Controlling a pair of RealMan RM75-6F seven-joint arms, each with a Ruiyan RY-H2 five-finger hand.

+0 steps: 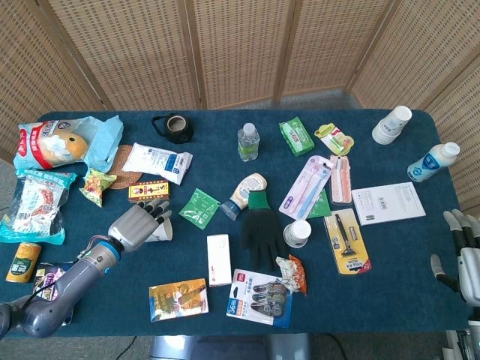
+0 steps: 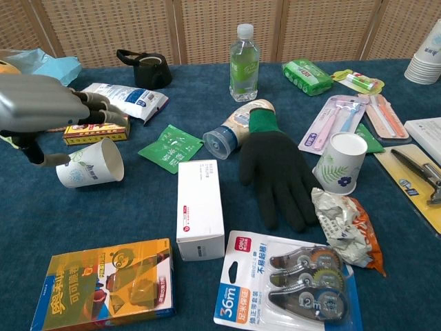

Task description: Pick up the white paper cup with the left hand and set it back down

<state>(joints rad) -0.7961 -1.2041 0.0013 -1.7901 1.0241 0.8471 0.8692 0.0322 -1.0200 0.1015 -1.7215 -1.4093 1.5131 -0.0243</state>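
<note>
Beneath the spread fingers (image 2: 103, 109) of the left hand (image 2: 38, 103): white paper cup (image 2: 91, 165), tipped on its side, mouth rightward, apparently released rather than gripped, contact unclear; right hand (image 1: 466, 259) open, idle.

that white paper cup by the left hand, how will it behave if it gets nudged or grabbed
The white paper cup lies tipped on its side under the left hand, so a nudge would probably roll it in an arc on the blue cloth. It looks empty and thin-walled, so likely very light and apt to crumple under a firm squeeze.
</note>
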